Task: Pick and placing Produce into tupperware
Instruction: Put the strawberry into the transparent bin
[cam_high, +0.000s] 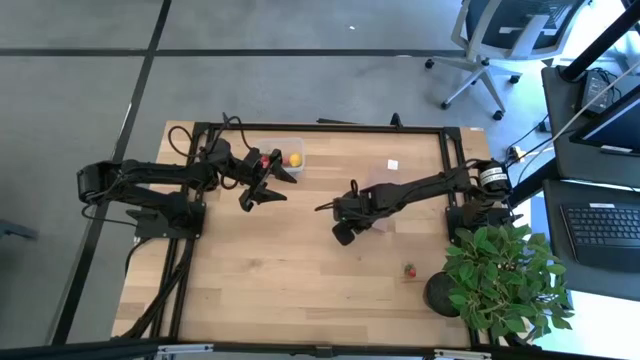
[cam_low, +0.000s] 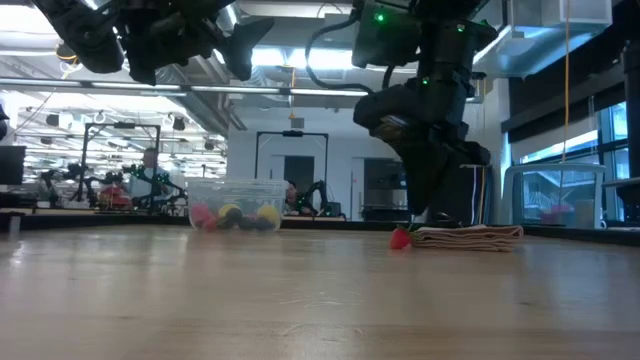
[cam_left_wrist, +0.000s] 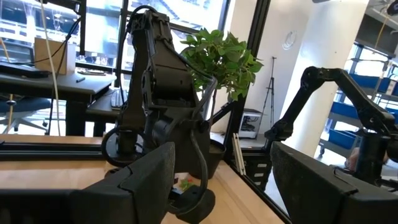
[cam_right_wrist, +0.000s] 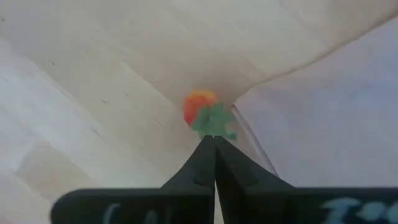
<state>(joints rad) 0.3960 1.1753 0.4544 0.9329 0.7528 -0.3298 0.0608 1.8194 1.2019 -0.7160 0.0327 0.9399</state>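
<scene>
Right fingers (cam_right_wrist: 214, 163) shut beside strawberry (cam_right_wrist: 205, 112)

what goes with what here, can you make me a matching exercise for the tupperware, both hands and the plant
Things:
1. tupperware
2. left hand
3. right hand
4. potted plant

States or places:
A. shut, low over the middle of the table
B. at a corner of the table
C. has red and yellow pieces inside
D. open, raised next to the tupperware

Pairs: 1-C, 2-D, 3-A, 4-B
</scene>
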